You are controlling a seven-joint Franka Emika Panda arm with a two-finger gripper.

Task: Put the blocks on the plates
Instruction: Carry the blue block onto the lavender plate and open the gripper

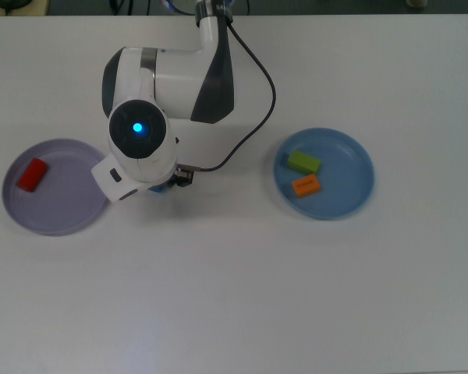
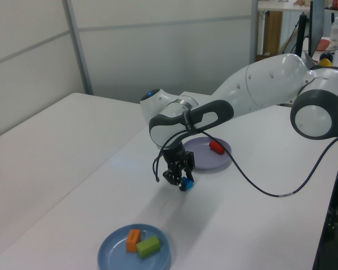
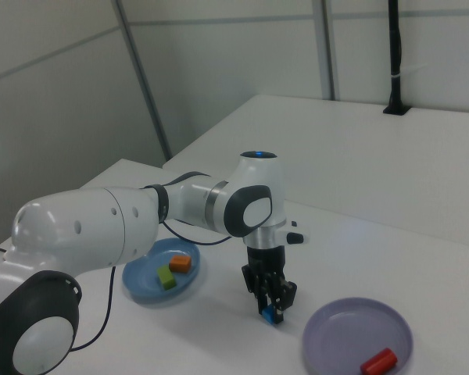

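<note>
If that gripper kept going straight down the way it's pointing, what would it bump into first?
The gripper points straight down at the small blue cube, which already sits at its fingertips. It would meet the cube first, then the white table right beneath it.

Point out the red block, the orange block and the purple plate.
red block (image 1: 32, 174), top view, middle of its top face.
orange block (image 1: 306, 185), top view, middle of its top face.
purple plate (image 1: 58, 210), top view, bare floor of the plate.

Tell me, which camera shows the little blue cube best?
The left view: the blue cube sits clear on the table at the hand. The right view shows it smaller, under the hand. The top view shows only a sliver beneath the arm.
</note>
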